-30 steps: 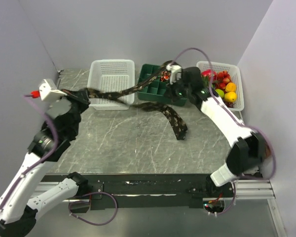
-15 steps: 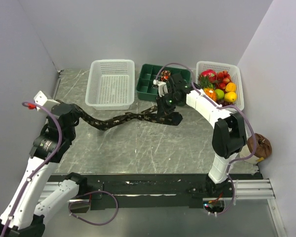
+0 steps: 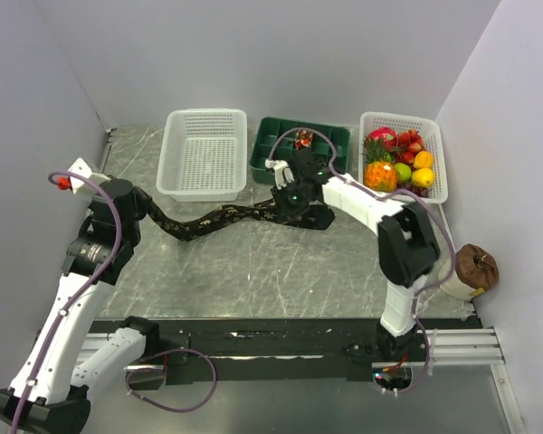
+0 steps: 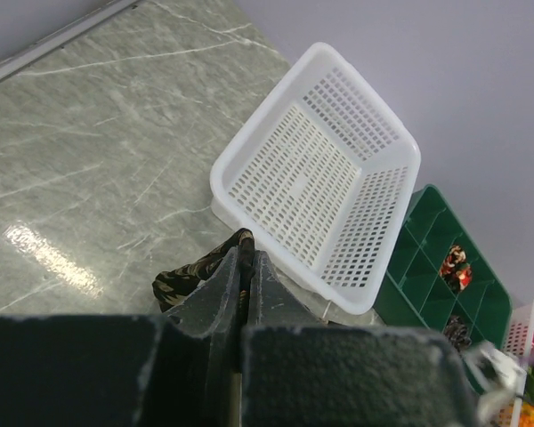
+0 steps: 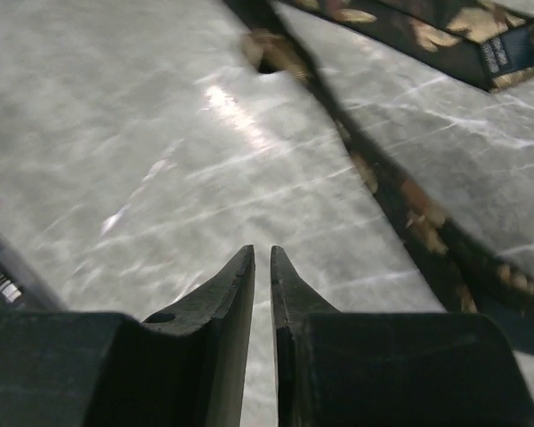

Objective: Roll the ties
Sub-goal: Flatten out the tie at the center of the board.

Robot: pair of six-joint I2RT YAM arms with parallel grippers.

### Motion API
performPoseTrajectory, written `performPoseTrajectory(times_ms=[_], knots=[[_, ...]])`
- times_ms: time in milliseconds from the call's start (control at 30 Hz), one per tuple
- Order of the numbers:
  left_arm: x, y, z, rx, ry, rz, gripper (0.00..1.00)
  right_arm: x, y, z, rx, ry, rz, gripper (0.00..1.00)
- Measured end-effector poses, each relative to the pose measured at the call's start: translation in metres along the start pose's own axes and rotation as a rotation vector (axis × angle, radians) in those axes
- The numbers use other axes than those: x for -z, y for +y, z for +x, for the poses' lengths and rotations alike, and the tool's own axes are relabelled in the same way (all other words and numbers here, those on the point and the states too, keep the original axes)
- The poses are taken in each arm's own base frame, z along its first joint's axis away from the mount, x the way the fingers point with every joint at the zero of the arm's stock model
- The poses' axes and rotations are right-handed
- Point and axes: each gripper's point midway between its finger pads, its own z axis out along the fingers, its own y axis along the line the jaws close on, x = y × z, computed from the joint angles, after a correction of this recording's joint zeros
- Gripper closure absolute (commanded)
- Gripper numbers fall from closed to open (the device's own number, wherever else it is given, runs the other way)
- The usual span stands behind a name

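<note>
The tie (image 3: 224, 217), dark with tan speckles, lies stretched along the counter (image 3: 253, 271), just in front of the white basket (image 3: 204, 116) and the green divided tray (image 3: 264, 165). A reddish coil (image 4: 454, 264) already sits in one compartment of that tray.

The tie's left end is pinched in the left end effector (image 4: 246, 260). Its fingers are pressed together on the fabric, which comes out from between their tips. This grip probably anchors the strip so that it stays straight and flat instead of bunching, which a tidy roll started from the other end would need.

The other end lies loosely doubled over beside the right end effector (image 5: 262, 267), with a label showing on the fabric there. That end effector's fingers stand a sliver apart with only bare counter between them. The tie runs past just to one side, so they hold nothing.

The left arm rises from its base at the near left. Its elbow is lifted and its wrist is turned toward the right, high over the counter. The right arm reaches forward, then bends left across the front of the fruit basket (image 3: 439, 158), with its wrist tipped down at the counter beside the tray.
</note>
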Motion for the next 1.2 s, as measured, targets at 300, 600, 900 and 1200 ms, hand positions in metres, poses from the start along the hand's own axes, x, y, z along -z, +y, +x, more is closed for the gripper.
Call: performPoseTrajectory(times_ms=[300,600,900,1200], knots=[[0.002,-0.007,-0.004,-0.003,0.005,0.046,0.99,-0.074,-0.075,-0.006,-0.097,0.117,0.283,0.83],[0.018,-0.020,-0.019,-0.003,-0.005,0.125,0.99,-0.068,-0.089,-0.004,-0.114,0.151,0.374,0.87],[0.030,-0.010,-0.024,-0.028,-0.008,0.111,0.99,-0.060,-0.085,0.022,-0.115,0.228,0.370,0.91],[0.041,0.030,-0.017,-0.038,-0.007,0.007,0.96,-0.037,-0.070,0.068,-0.168,0.312,0.361,0.89]])
